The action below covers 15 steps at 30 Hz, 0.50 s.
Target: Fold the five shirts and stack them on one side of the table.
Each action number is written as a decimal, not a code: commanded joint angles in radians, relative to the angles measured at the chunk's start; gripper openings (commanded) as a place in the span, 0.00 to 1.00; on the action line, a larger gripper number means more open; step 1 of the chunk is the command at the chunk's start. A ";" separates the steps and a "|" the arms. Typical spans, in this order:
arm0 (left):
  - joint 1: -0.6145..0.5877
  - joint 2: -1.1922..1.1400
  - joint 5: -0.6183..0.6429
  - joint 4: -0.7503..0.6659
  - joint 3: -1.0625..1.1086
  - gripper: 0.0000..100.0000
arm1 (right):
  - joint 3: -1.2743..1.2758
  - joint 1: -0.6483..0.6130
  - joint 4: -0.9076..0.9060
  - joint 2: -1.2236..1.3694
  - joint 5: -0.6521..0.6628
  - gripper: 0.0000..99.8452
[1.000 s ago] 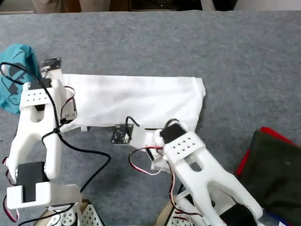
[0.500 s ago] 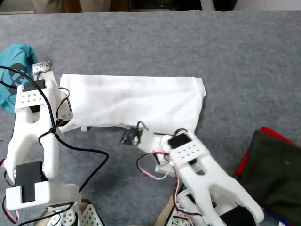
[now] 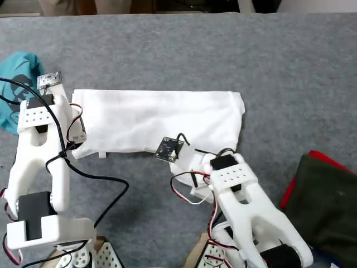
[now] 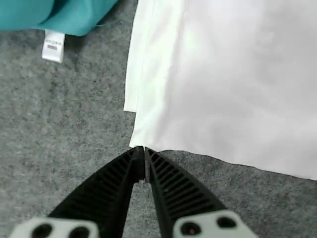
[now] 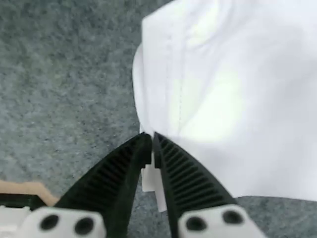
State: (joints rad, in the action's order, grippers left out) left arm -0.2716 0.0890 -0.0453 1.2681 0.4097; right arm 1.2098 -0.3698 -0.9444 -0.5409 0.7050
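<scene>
Now the left gripper (image 4: pixel 140 156) and right gripper (image 5: pixel 150 141) both pinch the white shirt (image 3: pixel 162 118) at its near edge; next probably comes a pull to the right by the right gripper alone.

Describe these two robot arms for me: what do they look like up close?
Both the left arm and the right arm are chunky white plastic with rows of small holes and black motor blocks. Loose cables run along them: black on the left, red, white and black on the right. The left gripper and right gripper have black ribbed fingers.

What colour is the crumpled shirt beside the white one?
The crumpled shirt is teal, clearest in the high view.
</scene>
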 commanded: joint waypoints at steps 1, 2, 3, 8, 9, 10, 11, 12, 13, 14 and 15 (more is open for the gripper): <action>0.003 0.044 0.005 0.000 -0.009 0.02 | -0.004 0.019 0.008 -0.005 -0.012 0.00; 0.003 0.044 0.005 0.000 -0.009 0.02 | -0.004 0.019 0.006 -0.005 -0.012 0.00; 0.003 0.044 0.005 0.000 -0.009 0.02 | -0.005 0.019 0.005 -0.005 -0.012 0.00; 0.005 0.044 0.005 -0.002 -0.009 0.02 | -0.096 0.038 -0.043 -0.005 -0.014 0.00; 0.005 0.044 0.005 -0.002 -0.009 0.02 | -0.122 0.048 -0.057 -0.005 -0.014 0.00; 0.005 0.044 0.005 -0.002 -0.009 0.02 | -0.151 0.061 -0.072 -0.005 -0.014 0.00; 0.005 0.044 0.005 -0.002 -0.009 0.02 | -0.182 0.073 -0.089 -0.005 -0.014 0.00; 0.005 0.044 0.005 -0.002 -0.009 0.02 | -0.214 0.088 -0.109 -0.005 -0.012 0.00; 0.005 0.044 0.005 -0.002 -0.011 0.02 | -0.248 0.101 -0.129 -0.004 -0.008 0.00; 0.005 0.044 0.005 -0.002 -0.011 0.02 | -0.283 0.116 -0.149 -0.004 -0.006 0.00; 0.005 0.044 0.005 -0.002 -0.011 0.02 | -0.320 0.128 -0.169 0.001 -0.005 0.00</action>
State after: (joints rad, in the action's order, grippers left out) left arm -0.2716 0.0890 -0.0453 1.2681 0.4097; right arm 1.0150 -0.2854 -1.0656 -0.5393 0.7050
